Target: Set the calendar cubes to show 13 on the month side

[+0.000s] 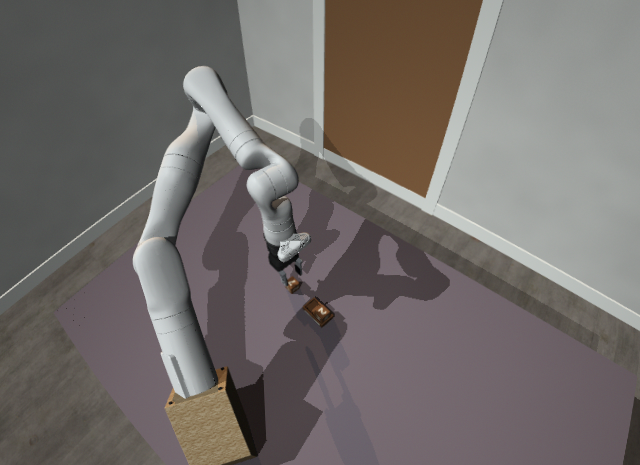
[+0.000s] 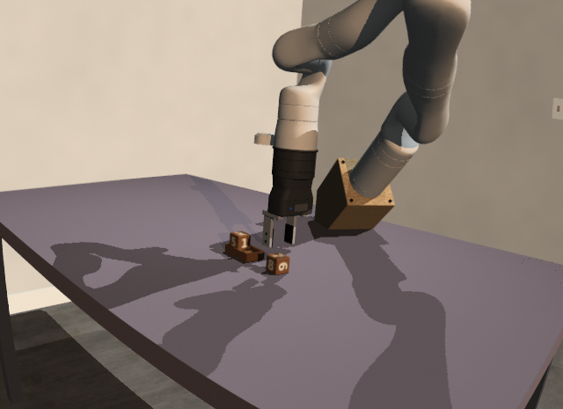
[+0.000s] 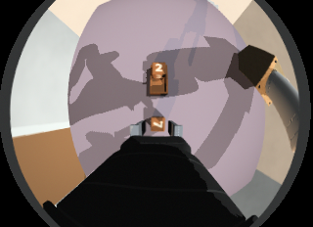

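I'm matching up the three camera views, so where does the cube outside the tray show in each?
Top: the loose cube is just below centre, left of the tray.
Exterior: centre, below the jaws.
Wrist: just below centre, between the jaws in view.
Shared landmark: the tray.

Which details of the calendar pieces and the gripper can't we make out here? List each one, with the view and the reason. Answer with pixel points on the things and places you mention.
- Month's name on the tray [image 1: 309,319] [image 2: 236,253] [image 3: 157,94]: unreadable, too small in every view.
- Underside of the loose cube [image 1: 292,285] [image 2: 277,264] [image 3: 157,123]: hidden against the table.
- Gripper's [image 1: 291,275] [image 2: 280,243] [image 3: 156,129] fingertips, top view: small, blurred.
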### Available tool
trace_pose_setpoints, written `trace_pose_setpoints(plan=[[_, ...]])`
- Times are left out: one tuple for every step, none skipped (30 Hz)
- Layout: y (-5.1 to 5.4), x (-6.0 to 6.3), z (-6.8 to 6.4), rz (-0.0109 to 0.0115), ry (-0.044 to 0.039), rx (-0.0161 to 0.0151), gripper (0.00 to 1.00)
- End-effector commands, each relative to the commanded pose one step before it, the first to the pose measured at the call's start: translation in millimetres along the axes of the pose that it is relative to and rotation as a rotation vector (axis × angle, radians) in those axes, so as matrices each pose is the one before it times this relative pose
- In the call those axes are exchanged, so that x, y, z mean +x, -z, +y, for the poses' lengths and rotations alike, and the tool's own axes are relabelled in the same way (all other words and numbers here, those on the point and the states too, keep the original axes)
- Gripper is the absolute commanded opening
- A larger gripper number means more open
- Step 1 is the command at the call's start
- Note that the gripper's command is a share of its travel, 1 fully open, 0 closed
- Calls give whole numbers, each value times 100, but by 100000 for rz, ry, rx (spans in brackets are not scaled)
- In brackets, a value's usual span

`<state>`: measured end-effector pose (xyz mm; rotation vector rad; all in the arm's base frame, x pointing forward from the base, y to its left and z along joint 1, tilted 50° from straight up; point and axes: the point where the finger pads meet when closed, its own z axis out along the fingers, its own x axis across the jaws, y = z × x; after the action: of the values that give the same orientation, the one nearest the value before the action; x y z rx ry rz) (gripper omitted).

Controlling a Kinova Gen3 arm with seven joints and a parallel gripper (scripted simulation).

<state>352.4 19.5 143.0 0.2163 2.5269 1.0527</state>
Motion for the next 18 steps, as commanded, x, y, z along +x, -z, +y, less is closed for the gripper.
trace_pose_setpoints(plan=[[-433,195,-2,591,-215,-92,90],[-120,0,1,0,-1,1,90],[-113,-2,1,-1,1,-1,90],[-106,-1,1,0,0,0,90],[-98,-1,1,0,0,0,90],[0,0,0,0,0,0,90],[0,0,0,0,0,0,90],[-91,0,1,1,-1,1,90],[-83,-1,1,0,0,0,90],[-75,-1,1,0,1,-1,90],[-67,-1,1,0,0,0,90],[-59,-1,0,0,0,0,90],[-51,0,0,0,0,0,90],[-44,0,0,0,0,0,90],[-36,0,0,0,0,0,90],[-29,0,0,0,0,0,90],[-23,0,0,0,0,0,90],[-17,0,0,0,0,0,90]])
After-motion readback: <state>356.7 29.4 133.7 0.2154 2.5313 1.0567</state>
